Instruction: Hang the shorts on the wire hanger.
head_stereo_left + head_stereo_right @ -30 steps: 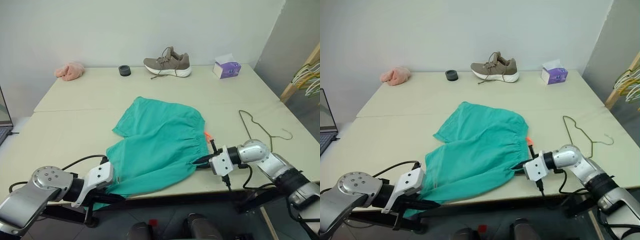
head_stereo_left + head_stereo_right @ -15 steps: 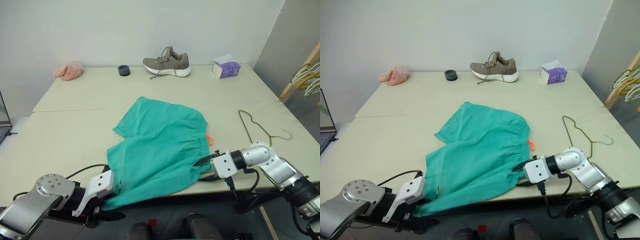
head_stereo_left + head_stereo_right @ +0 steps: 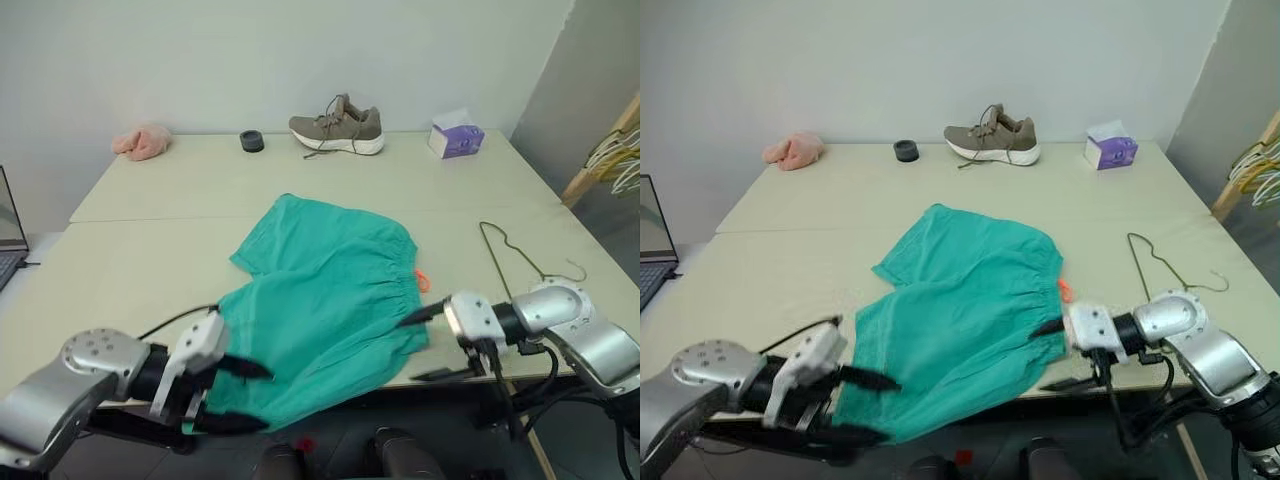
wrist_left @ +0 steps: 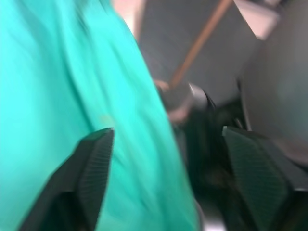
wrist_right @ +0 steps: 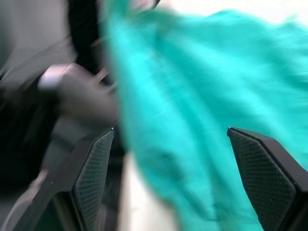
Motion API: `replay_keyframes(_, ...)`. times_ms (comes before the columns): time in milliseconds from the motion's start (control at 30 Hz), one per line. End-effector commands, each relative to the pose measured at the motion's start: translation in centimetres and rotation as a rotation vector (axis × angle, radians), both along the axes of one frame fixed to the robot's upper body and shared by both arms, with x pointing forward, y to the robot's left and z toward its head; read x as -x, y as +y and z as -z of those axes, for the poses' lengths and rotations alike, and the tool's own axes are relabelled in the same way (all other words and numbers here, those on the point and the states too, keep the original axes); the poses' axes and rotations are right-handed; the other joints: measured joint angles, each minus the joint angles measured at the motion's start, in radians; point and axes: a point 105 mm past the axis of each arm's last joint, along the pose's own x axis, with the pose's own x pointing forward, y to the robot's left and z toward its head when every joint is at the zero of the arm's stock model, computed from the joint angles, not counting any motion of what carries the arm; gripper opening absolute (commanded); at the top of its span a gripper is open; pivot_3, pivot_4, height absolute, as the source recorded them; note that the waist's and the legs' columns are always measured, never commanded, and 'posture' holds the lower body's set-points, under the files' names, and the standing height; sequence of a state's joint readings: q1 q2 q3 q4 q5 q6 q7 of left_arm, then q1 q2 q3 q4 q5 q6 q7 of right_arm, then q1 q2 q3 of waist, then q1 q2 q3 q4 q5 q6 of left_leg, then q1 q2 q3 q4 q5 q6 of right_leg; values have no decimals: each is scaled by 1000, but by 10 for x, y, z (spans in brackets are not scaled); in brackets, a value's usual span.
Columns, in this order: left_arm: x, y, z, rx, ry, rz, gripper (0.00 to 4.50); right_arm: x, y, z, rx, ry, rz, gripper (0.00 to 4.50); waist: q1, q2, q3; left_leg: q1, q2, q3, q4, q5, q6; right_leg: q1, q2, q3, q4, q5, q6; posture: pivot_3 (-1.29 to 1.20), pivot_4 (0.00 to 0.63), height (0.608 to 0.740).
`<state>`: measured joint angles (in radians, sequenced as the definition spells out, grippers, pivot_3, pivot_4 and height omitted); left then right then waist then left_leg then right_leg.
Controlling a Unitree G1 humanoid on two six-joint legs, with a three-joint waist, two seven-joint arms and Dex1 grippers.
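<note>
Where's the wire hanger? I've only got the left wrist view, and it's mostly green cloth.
Observer: The hanger lies flat on the table, to the right of the shorts and apart from them.
Operator: Are the right jaws holding the shorts?
Observer: No. The right jaws stand wide open at the waistband end, by the table's front edge.

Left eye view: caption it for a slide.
Both open grippers, left and right, flank teal shorts on the table; wire hanger beside.
</note>
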<state>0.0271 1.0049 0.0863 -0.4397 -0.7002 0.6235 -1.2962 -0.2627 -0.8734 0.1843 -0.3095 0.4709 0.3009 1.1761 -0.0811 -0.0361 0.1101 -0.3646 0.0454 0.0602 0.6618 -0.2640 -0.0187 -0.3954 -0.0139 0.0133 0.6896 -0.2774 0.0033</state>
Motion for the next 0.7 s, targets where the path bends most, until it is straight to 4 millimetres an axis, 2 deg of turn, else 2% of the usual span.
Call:
replay_keyframes(33,-7,-6,-20,62,-17,-1,4469,-25,-24,-19,-136,-32,293,4038,-3,-1,0,0,0,0,0,0,0,0,0,0,-1,0,0,-156,77,740)
replay_keyframes(100,-16,-10,-24,57,-86,-12,4469,-45,-45,-23,-190,-69,505,4038,-5,-1,0,-1,0,1,-1,-1,-1,0,0,1,-2,0,0,-162,78,740)
replay_keyframes(200,-45,-22,-32,51,-275,-80,4469,-72,-92,-13,-204,-75,901,4038,-6,-1,0,-1,0,1,0,-1,-1,0,0,2,-3,1,1,-176,82,740)
replay_keyframes(267,-59,-33,-40,58,-363,-84,4469,-76,-117,-6,-199,-72,1098,4038,-5,-1,0,-1,0,1,0,-1,-1,1,1,2,-3,1,2,-185,85,740)
replay_keyframes(333,-67,-40,-42,30,-447,-68,4469,-76,-128,0,-169,-83,1188,4038,-7,-1,1,-1,-1,1,-1,-1,-1,1,2,3,-4,1,2,-200,89,740)
replay_keyframes(433,-79,-52,-52,76,-486,-76,4469,-78,-150,11,-107,-106,1337,4038,-15,0,1,-1,0,2,-1,-1,-1,1,6,4,-6,1,2,-210,95,740)
replay_keyframes(567,-78,-62,-57,94,-499,-26,4469,-81,-179,25,-46,-76,1516,4038,-39,0,1,-2,0,2,-1,-1,0,1,7,6,-8,2,3,-215,98,740)
replay_keyframes(700,-77,-69,-60,95,-504,20,4469,-85,-191,39,-7,-3,1572,4038,-59,1,2,-2,0,2,-2,-1,0,1,8,6,-8,2,3,-216,100,740)
